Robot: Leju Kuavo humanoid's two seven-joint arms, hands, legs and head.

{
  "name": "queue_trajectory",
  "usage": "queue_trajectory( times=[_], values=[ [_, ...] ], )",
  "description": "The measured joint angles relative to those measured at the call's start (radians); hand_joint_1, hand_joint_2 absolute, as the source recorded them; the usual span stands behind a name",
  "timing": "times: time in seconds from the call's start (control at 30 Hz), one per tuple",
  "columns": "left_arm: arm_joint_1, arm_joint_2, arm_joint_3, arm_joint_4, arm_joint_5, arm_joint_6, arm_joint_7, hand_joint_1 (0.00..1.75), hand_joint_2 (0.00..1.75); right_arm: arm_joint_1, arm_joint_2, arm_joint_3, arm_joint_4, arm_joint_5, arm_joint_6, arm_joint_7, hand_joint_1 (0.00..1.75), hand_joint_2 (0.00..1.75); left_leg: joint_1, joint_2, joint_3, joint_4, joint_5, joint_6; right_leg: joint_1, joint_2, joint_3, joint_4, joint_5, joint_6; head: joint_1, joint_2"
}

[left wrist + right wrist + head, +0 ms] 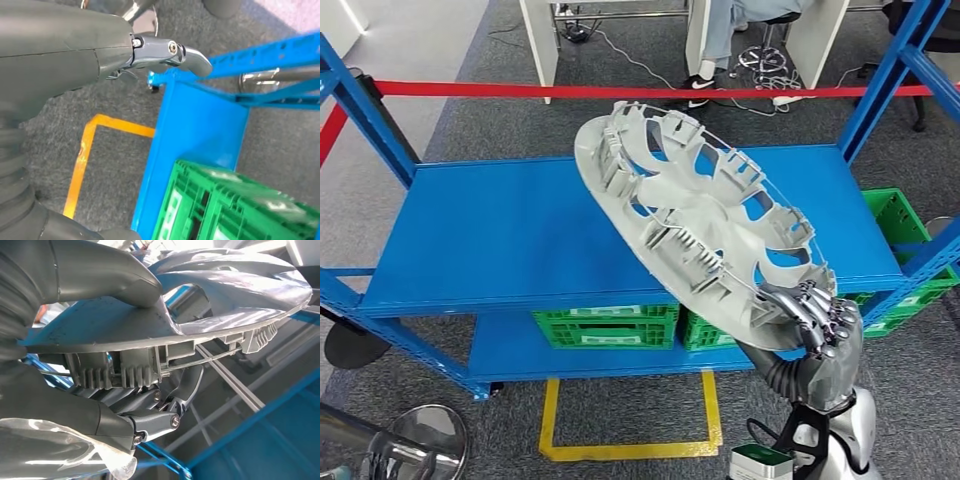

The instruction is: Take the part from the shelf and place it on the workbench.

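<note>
Blue shelf (509, 230) spans the head view, top deck bare from the left end to roughly mid-width, front lip running left to right, blue uprights at both ends. Grey part (697, 225), a large spoked wheel-cover disc with ribbed clips facing up, held tilted above the right half of the top deck: far rim high near the back edge, near rim low and out past the front lip, overhanging the lower deck. No contact visible between part and deck. Right hand (814, 320) grasping the part at its near rim by the front right corner of the shelf; in the right wrist view thumb on one face, fingers (158, 420) curled under the ribbed side, rim clamped between. Green crates (607, 327) on the lower deck under the front lip, another green crate (897, 225) beyond the right end. Yellow floor tape (626, 450) outlining a box in front of the shelf, grey carpet around it. Red barrier tape (509, 90) behind the back edge, a seated person's legs (716, 40) at white desks further back. Left hand (170, 52) low beside the shelf's lower corner, over carpet and yellow tape; one metal finger extended, nothing seen in it, rest of the fingers hidden, so released or clenched cannot be told.
</note>
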Motion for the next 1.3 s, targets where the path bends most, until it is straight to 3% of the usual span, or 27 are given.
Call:
queue_trajectory(
  times=[0.07, 0.13, 0.2, 0.23, 0.27, 0.3, 0.37, 0.43, 0.5, 0.57, 0.6, 0.67, 0.73, 0.77, 0.8, 0.87, 0.93, 0.97, 1.0, 1.07, 1.1, 1.13, 1.2, 1.23, 1.27, 1.3],
  values=[
    [-0.002, 0.003, -0.011, 0.002, 0.005, 0.007, 0.000, 0.00, 1.75, 0.008, 0.003, -0.008, -0.007, 0.002, 0.000, 0.000, 1.75, 1.75, 0.002, 0.001, -0.011, -0.007, 0.020, 0.014, -0.003, 0.001, -0.006, 0.000, -0.002, 0.012, -0.001, 0.000],
    [-0.008, 0.008, -0.030, 0.005, 0.017, 0.019, 0.002, 0.00, 1.75, 0.014, 0.003, -0.018, -0.015, 0.008, 0.000, 0.008, 1.75, 1.75, 0.005, 0.004, -0.030, -0.014, 0.045, 0.028, -0.003, 0.002, -0.031, 0.058, -0.070, 0.018, 0.002, 0.000],
    [-0.016, 0.018, -0.053, 0.012, 0.028, 0.032, 0.004, 0.00, 1.75, 0.015, 0.003, -0.028, -0.018, 0.012, 0.000, 0.018, 1.75, 1.75, 0.001, 0.006, -0.057, -0.012, 0.066, 0.037, -0.001, 0.003, -0.065, 0.183, -0.164, 0.021, 0.004, 0.000],
    [-0.019, 0.024, -0.067, 0.016, 0.034, 0.039, 0.007, 0.00, 1.75, 0.017, 0.003, -0.034, -0.019, 0.014, 0.000, 0.022, 1.75, 1.75, -0.002, 0.006, -0.072, -0.011, 0.076, 0.038, -0.001, 0.003, -0.074, 0.239, -0.187, 0.022, 0.004, 0.000],
    [-0.023, 0.031, -0.082, 0.020, 0.041, 0.047, 0.010, 0.00, 1.75, 0.020, 0.003, -0.041, -0.021, 0.014, 0.000, 0.025, 1.75, 1.75, -0.003, 0.007, -0.086, -0.009, 0.086, 0.038, 0.000, 0.003, -0.070, 0.269, -0.187, 0.022, 0.004, 0.000],
    [-0.028, 0.038, -0.098, 0.025, 0.049, 0.055, 0.014, 0.00, 1.75, 0.024, 0.003, -0.048, -0.024, 0.016, -0.001, 0.027, 1.75, 1.75, -0.005, 0.007, -0.100, -0.007, 0.095, 0.038, 0.001, 0.003, -0.049, 0.263, -0.167, 0.021, 0.004, 0.000],
    [-0.036, 0.053, -0.133, 0.034, 0.066, 0.073, 0.019, 0.00, 1.75, 0.032, 0.003, -0.062, -0.034, 0.020, -0.001, 0.027, 1.75, 1.75, -0.006, 0.006, -0.125, 0.002, 0.109, 0.034, 0.005, 0.003, 0.043, 0.152, -0.119, 0.013, 0.004, 0.000],
    [-0.044, 0.070, -0.170, 0.044, 0.083, 0.092, 0.021, 0.00, 1.75, 0.041, 0.003, -0.072, -0.048, 0.026, -0.001, 0.029, 1.75, 1.75, -0.009, 0.006, -0.143, 0.012, 0.120, 0.027, 0.009, 0.003, 0.138, 0.014, -0.115, 0.005, 0.003, 0.000],
    [-0.051, 0.086, -0.207, 0.054, 0.098, 0.108, 0.021, 0.00, 1.75, 0.051, 0.003, -0.080, -0.061, 0.031, -0.001, 0.034, 1.75, 1.75, -0.010, 0.006, -0.156, 0.017, 0.135, 0.017, 0.013, 0.003, 0.168, -0.042, -0.128, -0.001, 0.003, 0.000],
    [-0.056, 0.102, -0.233, 0.062, 0.106, 0.115, 0.021, 0.00, 1.75, 0.059, 0.003, -0.087, -0.068, 0.033, -0.001, 0.038, 1.75, 1.75, -0.010, 0.005, -0.166, 0.022, 0.136, 0.006, 0.008, 0.001, 0.154, -0.047, -0.117, -0.014, 0.003, 0.000],
    [-0.057, 0.108, -0.241, 0.066, 0.107, 0.117, 0.021, 0.00, 1.75, 0.061, 0.003, -0.089, -0.071, 0.033, -0.001, 0.040, 1.75, 1.75, -0.009, 0.005, -0.173, 0.037, 0.114, 0.000, 0.005, 0.000, 0.145, -0.049, -0.107, -0.023, 0.001, 0.000],
    [-0.058, 0.117, -0.254, 0.072, 0.109, 0.119, 0.021, 0.00, 1.75, 0.064, 0.003, -0.092, -0.075, 0.034, -0.002, 0.041, 1.75, 1.75, -0.001, 0.004, -0.198, 0.121, 0.024, -0.014, 0.002, -0.002, 0.125, -0.050, -0.086, -0.034, -0.001, 0.000],
    [-0.059, 0.124, -0.264, 0.078, 0.110, 0.120, 0.021, 0.00, 1.75, 0.067, 0.003, -0.093, -0.077, 0.035, -0.002, 0.041, 1.75, 1.75, 0.008, 0.004, -0.222, 0.247, -0.053, -0.025, 0.002, -0.003, 0.097, -0.048, -0.065, -0.035, -0.001, 0.000],
    [-0.060, 0.127, -0.268, 0.081, 0.110, 0.120, 0.021, 0.00, 1.75, 0.069, 0.003, -0.093, -0.077, 0.035, -0.002, 0.041, 1.75, 1.75, 0.012, 0.004, -0.223, 0.288, -0.059, -0.030, 0.002, -0.003, 0.082, -0.045, -0.055, -0.034, -0.001, 0.000],
    [-0.061, 0.130, -0.271, 0.083, 0.110, 0.120, 0.021, 0.00, 1.75, 0.071, 0.003, -0.094, -0.077, 0.035, -0.002, 0.041, 1.75, 1.75, 0.016, 0.004, -0.209, 0.298, -0.043, -0.033, 0.002, -0.003, 0.066, -0.040, -0.046, -0.031, -0.002, 0.000],
    [-0.063, 0.135, -0.276, 0.086, 0.110, 0.120, 0.021, 0.00, 1.75, 0.075, 0.003, -0.094, -0.078, 0.036, -0.002, 0.041, 1.75, 1.75, 0.021, 0.005, -0.135, 0.216, 0.013, -0.034, 0.001, -0.003, 0.035, -0.029, -0.030, -0.023, -0.002, 0.000],
    [-0.066, 0.138, -0.280, 0.088, 0.110, 0.120, 0.021, 0.00, 1.75, 0.077, 0.003, -0.095, -0.082, 0.037, -0.002, 0.041, 1.75, 1.75, 0.020, 0.003, -0.038, 0.072, 0.020, -0.028, 0.001, -0.003, 0.013, -0.018, -0.017, -0.011, -0.001, 0.000],
    [-0.068, 0.139, -0.282, 0.088, 0.111, 0.120, 0.021, 0.00, 1.75, 0.077, 0.003, -0.096, -0.084, 0.037, -0.002, 0.042, 1.75, 1.75, 0.017, 0.003, -0.010, 0.023, 0.011, -0.023, 0.002, -0.004, 0.007, -0.015, -0.009, -0.005, -0.001, 0.000],
    [-0.069, 0.140, -0.285, 0.089, 0.112, 0.120, 0.021, 0.00, 1.75, 0.077, 0.003, -0.097, -0.085, 0.037, -0.003, 0.042, 1.75, 1.75, 0.014, 0.002, 0.000, -0.002, 0.003, -0.017, 0.002, -0.005, 0.004, -0.015, 0.000, 0.003, 0.000, 0.000],
    [-0.068, 0.143, -0.291, 0.092, 0.117, 0.122, 0.022, 0.00, 1.75, 0.081, 0.003, -0.098, -0.088, 0.040, -0.003, 0.044, 1.75, 1.75, 0.012, 0.003, -0.011, -0.007, 0.014, -0.001, -0.002, -0.004, -0.002, -0.017, 0.010, 0.017, 0.000, 0.000],
    [-0.067, 0.144, -0.296, 0.093, 0.120, 0.124, 0.022, 0.00, 1.75, 0.087, 0.003, -0.099, -0.091, 0.043, -0.003, 0.045, 1.75, 1.75, 0.012, 0.005, -0.020, -0.007, 0.024, 0.008, -0.003, -0.003, -0.009, -0.007, -0.009, 0.021, 0.002, 0.000],
    [-0.067, 0.145, -0.301, 0.095, 0.122, 0.126, 0.023, 0.00, 1.75, 0.094, 0.003, -0.100, -0.094, 0.047, -0.003, 0.046, 1.75, 1.75, 0.012, 0.007, -0.030, -0.009, 0.036, 0.017, -0.004, -0.002, -0.021, 0.022, -0.047, 0.024, 0.003, 0.000],
    [-0.067, 0.150, -0.314, 0.101, 0.130, 0.132, 0.025, 0.00, 1.75, 0.110, 0.003, -0.101, -0.102, 0.051, -0.003, 0.047, 1.75, 1.75, 0.009, 0.009, -0.057, -0.008, 0.059, 0.029, -0.004, 0.000, -0.053, 0.135, -0.152, 0.025, 0.006, 0.000],
    [-0.067, 0.153, -0.321, 0.104, 0.135, 0.134, 0.026, 0.00, 1.75, 0.116, 0.003, -0.102, -0.105, 0.053, -0.003, 0.047, 1.75, 1.75, 0.005, 0.010, -0.072, -0.007, 0.071, 0.032, -0.003, 0.001, -0.064, 0.200, -0.189, 0.025, 0.006, 0.000],
    [-0.067, 0.155, -0.331, 0.108, 0.140, 0.135, 0.028, 0.00, 1.75, 0.123, 0.003, -0.104, -0.108, 0.054, -0.003, 0.049, 1.75, 1.75, 0.002, 0.010, -0.088, -0.006, 0.082, 0.033, -0.002, 0.001, -0.066, 0.248, -0.200, 0.024, 0.006, 0.000],
    [-0.067, 0.159, -0.341, 0.112, 0.145, 0.136, 0.031, 0.00, 1.75, 0.129, 0.003, -0.106, -0.110, 0.055, -0.003, 0.052, 1.75, 1.75, -0.002, 0.010, -0.104, -0.004, 0.093, 0.034, 0.000, 0.001, -0.055, 0.268, -0.188, 0.021, 0.006, 0.000]
  ],
)
